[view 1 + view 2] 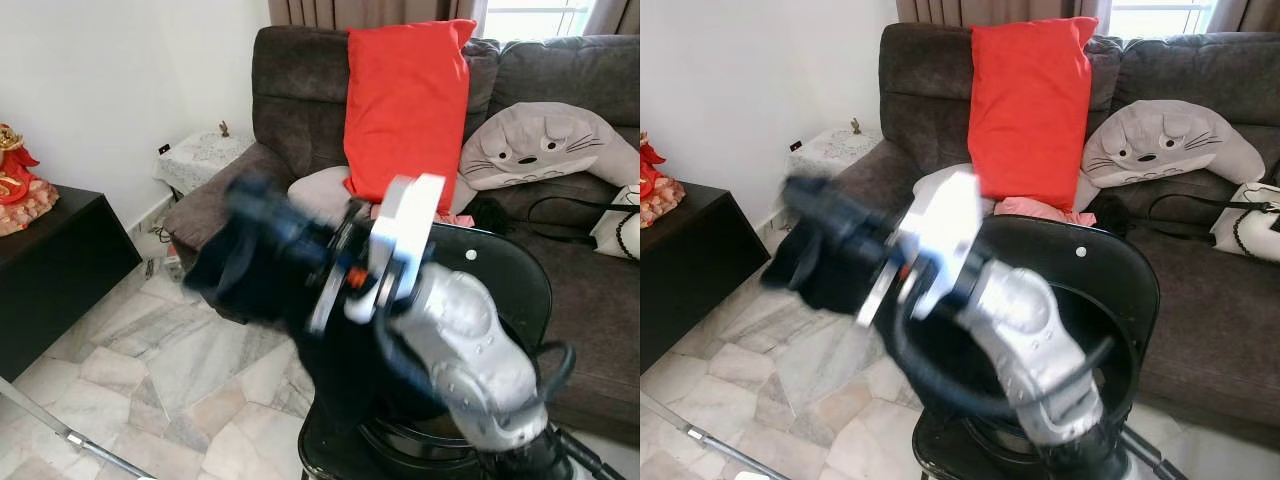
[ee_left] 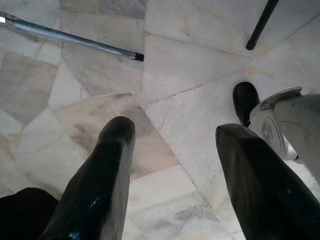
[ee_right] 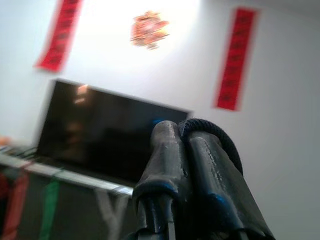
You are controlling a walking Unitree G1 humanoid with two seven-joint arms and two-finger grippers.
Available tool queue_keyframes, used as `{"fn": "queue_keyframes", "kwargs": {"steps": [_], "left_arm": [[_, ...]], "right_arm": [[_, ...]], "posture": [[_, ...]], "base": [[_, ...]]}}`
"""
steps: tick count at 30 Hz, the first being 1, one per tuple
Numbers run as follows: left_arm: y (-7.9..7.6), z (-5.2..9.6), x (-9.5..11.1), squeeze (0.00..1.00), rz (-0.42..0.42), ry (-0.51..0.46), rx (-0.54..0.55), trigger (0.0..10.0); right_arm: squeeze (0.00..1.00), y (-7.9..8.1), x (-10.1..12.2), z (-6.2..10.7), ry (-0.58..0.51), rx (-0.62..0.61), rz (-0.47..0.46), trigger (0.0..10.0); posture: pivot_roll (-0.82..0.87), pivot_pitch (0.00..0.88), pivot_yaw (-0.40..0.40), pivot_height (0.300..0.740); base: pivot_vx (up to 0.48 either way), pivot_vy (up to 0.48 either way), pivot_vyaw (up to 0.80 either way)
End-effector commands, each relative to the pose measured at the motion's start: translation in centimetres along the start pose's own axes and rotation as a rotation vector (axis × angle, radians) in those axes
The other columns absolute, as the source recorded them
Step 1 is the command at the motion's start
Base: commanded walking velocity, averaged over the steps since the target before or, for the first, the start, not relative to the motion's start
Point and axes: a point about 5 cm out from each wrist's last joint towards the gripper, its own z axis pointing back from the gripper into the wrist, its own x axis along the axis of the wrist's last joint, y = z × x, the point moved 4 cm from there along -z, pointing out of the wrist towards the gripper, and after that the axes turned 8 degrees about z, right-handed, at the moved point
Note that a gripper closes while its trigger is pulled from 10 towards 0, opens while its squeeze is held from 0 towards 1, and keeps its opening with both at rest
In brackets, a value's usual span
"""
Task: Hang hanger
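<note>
The right arm (image 1: 450, 340) reaches across the head views toward the robot's left, blurred, its gripper (image 1: 235, 265) raised over the open floor (image 1: 150, 360) in front of the sofa (image 1: 560, 290). That floor strip is bounded by a black cabinet (image 1: 50, 270) on the left, the sofa's arm behind, and a black chair (image 1: 500, 290) close below the arm on the right. A grey pole (image 1: 60, 430) lies on the tiles near the lower left corner.

In the right wrist view the right gripper (image 3: 182, 142) is clenched, fingers (image 3: 165, 150) pressed together on a thin, dark, curved piece (image 3: 220, 137) that loops over the tips. It looks like part of a black garment, but I cannot tell for certain; the rest is hidden. Ahead of it are a dark TV (image 3: 105, 135), a white wall and red banners (image 3: 235, 57).

The left gripper (image 2: 172, 145) hangs over bare tiles, fingers (image 2: 107, 170) spread and empty, the pole's tip (image 2: 75, 37) well beyond them.

A red cushion (image 1: 405, 105) leans upright on the sofa back.
</note>
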Motion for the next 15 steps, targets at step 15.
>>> {"fn": "queue_keyframes", "kwargs": {"steps": [15], "left_arm": [[0.4,0.2,-0.9,0.00,0.004,0.029,0.016,10.0]], "right_arm": [[0.00,3.5,-3.1,0.3,0.150,0.190,0.033,0.0]], "posture": [[-0.02,0.038,0.129,0.740]], "base": [[0.000,0.000,0.00]]}}
